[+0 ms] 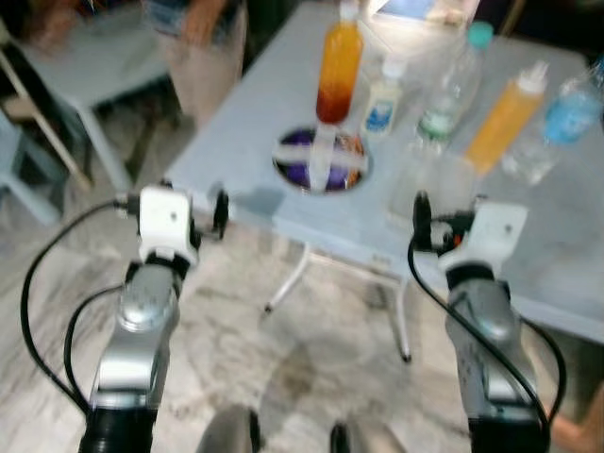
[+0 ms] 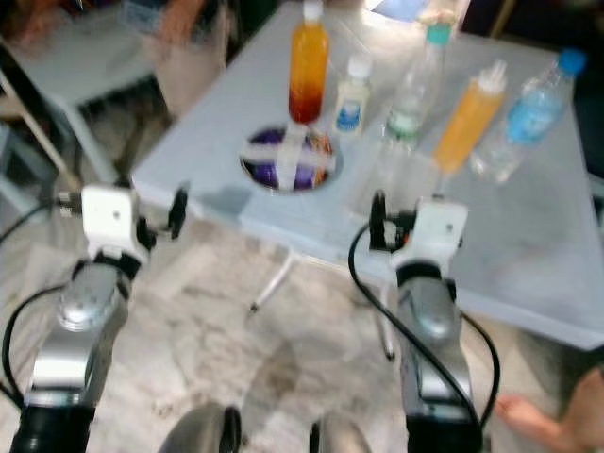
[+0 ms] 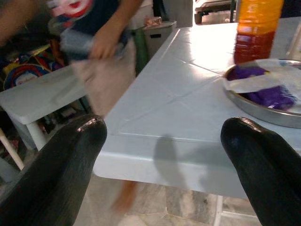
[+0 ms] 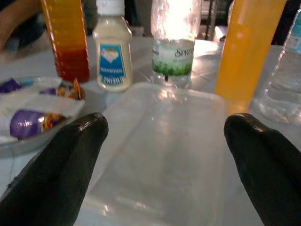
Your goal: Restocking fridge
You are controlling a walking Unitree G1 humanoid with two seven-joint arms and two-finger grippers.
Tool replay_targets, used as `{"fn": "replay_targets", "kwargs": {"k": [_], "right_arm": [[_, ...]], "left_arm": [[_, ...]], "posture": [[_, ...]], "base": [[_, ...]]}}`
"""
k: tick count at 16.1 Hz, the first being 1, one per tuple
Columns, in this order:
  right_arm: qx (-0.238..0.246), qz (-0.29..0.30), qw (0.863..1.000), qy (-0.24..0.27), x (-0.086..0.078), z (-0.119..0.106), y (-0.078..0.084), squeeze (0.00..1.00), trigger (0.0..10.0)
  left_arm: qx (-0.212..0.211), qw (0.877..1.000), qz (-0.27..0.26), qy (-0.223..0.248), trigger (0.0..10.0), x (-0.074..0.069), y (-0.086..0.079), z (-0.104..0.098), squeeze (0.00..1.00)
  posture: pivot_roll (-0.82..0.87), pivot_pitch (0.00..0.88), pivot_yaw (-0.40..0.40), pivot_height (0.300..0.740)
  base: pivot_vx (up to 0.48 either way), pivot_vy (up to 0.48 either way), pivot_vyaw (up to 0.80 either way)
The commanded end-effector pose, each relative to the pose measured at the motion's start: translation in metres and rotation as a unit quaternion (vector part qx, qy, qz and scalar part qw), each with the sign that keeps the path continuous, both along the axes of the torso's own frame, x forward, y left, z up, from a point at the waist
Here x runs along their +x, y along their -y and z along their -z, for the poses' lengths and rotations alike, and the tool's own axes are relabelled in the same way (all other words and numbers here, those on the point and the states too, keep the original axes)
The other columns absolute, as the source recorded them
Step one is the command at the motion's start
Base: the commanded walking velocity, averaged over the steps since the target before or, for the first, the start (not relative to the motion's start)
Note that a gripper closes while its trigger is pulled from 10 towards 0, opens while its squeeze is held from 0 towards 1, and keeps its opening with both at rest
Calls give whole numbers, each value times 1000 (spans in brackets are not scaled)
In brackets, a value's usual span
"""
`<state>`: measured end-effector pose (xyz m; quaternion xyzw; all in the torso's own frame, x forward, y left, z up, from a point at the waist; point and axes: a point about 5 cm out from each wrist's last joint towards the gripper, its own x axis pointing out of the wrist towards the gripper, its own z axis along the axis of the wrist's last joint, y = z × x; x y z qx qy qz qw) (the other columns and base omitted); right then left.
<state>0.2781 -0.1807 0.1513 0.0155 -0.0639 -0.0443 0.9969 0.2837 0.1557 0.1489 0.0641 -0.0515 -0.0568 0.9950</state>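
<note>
1. Nearest the head camera: two silver arms raised over a marbled floor [image 1: 311,368], short of a pale blue table [image 1: 283,94].
2. Left gripper [image 3: 164,155] spread wide and empty, aimed at the table's near corner; right gripper [image 4: 164,155] likewise open and empty, aimed at a clear plastic container [image 4: 160,150] lying flat just ahead of its fingertips.
3. Stock for the fridge all on the table: a tall bottle of orange-red drink [image 1: 338,66], a small white bottle [image 4: 112,52], a clear bottle with a green label [image 4: 174,47], an orange squeeze bottle [image 1: 505,118], a water bottle with a blue label [image 1: 557,127], and a metal dish [image 1: 321,160] of purple wrapped items near the front edge. No fridge among what can be seen.
4. Probably the approach before a first pick, with the clear container the likeliest target for the right gripper.
5. To do it well: close in squarely, keep the fingers apart until they straddle the container's sides, then grip low and evenly, since thin clear plastic looks likely to flex or slip. Keep clear of the squeeze bottle and green-label bottle standing just behind, easy to topple.
6. Readable writing: "SPRITE" on the green label; "HEINZ" apparently on the white bottle's blue label, blurred. Other labels too blurred to read.
7. A person [image 1: 203,38] at the table's far left, beside a second pale table [image 1: 94,66].
</note>
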Motion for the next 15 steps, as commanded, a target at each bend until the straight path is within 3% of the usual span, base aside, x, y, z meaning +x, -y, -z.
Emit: {"fn": "replay_targets", "kwargs": {"k": [1,4,8,12,15], "right_arm": [[9,13,1000,1,1,0,11,0,10000],[27,56,998,6,12,-7,40,0,10000],[25,63,998,6,14,-7,50,0,10000],[65,60,996,-3,24,-7,66,0,10000],[105,44,993,-24,26,3,62,0,10000]], "left_arm": [[3,1000,9,2,10000,-3,5,-1,0],[14,1000,3,0,10000,-6,-4,-2,0],[15,1000,5,-1,10000,-7,-1,-2,0],[23,1000,13,-3,10000,-8,-2,-3,0],[27,1000,13,-4,10000,-9,-3,-4,0]], "posture": [[30,146,-3,740],[51,160,3,740],[51,167,12,740],[61,180,25,740],[72,187,31,740]], "base": [[0,0,0],[0,0,0],[0,0,0],[0,0,0],[0,0,0]]}}
